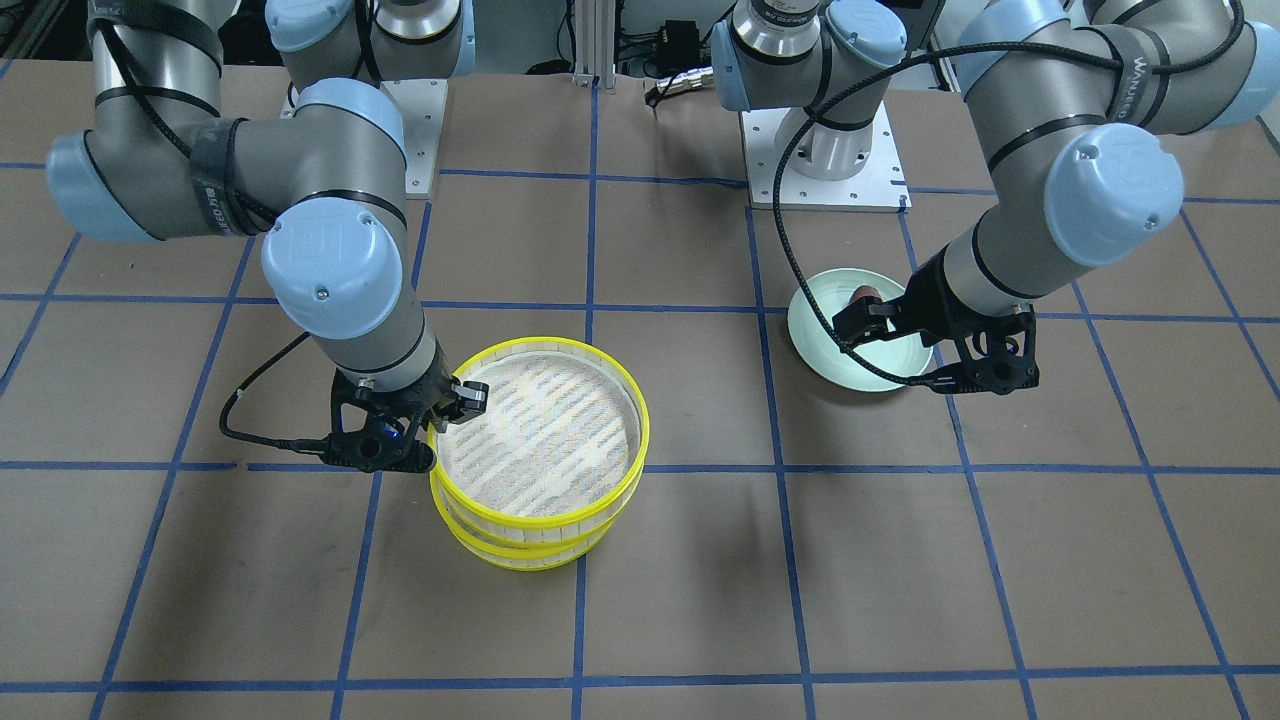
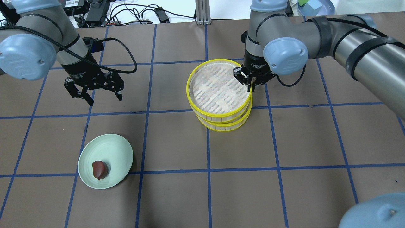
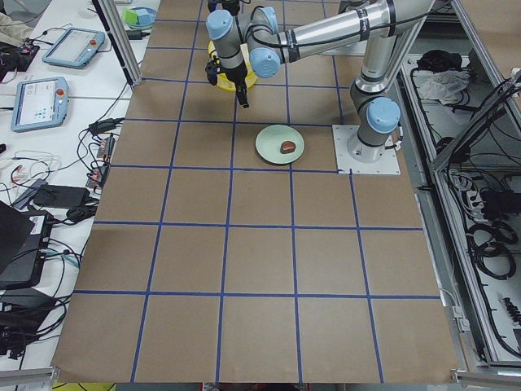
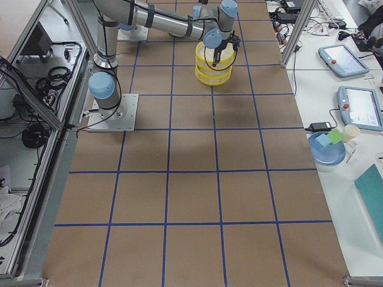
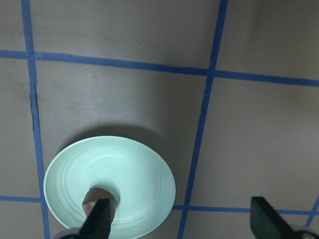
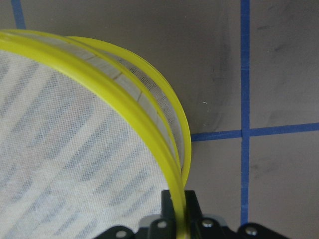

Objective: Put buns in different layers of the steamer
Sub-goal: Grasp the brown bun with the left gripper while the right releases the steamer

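Observation:
The steamer is two trays with yellow rims: the top tray (image 2: 190, 95) is held up just above the lower tray (image 2: 221, 128). My right gripper (image 2: 251, 85) is shut on the top tray's rim (image 6: 149, 144), one finger inside and one outside. The top tray's mesh floor is bare. The dark brown bun (image 2: 99, 168) lies on the pale green plate (image 2: 114, 148). My left gripper (image 2: 105, 99) is open and empty, above the table beside the plate; its wrist view shows the bun (image 5: 94, 196) by one fingertip (image 5: 99, 219). The cream bun is hidden.
Brown paper with a blue tape grid covers the table (image 2: 284, 142). The arm bases (image 1: 825, 150) stand at the robot's side. The steamer (image 1: 540, 520) is mid-table, and the plate (image 1: 815, 330) is on my left.

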Available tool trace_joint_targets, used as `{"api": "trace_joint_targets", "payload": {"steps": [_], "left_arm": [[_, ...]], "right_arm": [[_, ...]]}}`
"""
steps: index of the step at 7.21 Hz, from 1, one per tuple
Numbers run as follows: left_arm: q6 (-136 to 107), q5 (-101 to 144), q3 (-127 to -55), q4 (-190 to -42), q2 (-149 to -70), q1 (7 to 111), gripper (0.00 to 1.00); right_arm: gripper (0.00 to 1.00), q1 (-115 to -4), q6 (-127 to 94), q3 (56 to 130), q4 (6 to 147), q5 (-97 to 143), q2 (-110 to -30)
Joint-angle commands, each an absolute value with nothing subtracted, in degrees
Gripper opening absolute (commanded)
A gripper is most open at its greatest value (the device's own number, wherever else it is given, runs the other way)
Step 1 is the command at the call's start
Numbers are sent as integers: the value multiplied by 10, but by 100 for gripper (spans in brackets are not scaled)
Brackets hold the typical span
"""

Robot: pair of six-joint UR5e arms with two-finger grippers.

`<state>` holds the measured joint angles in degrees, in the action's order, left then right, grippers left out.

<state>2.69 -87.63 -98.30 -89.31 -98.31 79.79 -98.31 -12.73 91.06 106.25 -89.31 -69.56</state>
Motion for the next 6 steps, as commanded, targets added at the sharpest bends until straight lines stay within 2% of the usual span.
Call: {"api": "trace_joint_targets", "payload": {"steps": [1,3,6], "left_arm": [[26,-874,-1054,-909,-983,746,100],[23,-875,-1090,-939,-994,703,100],[22,-877,-1095,-930,-1022,693,100]], "right_arm": [[0,-984,-110,911,1085,-916,-682],[0,-983,-91,910,1086,-939,-677],[0,-983,-90,911,1094,-937,-663]]}}
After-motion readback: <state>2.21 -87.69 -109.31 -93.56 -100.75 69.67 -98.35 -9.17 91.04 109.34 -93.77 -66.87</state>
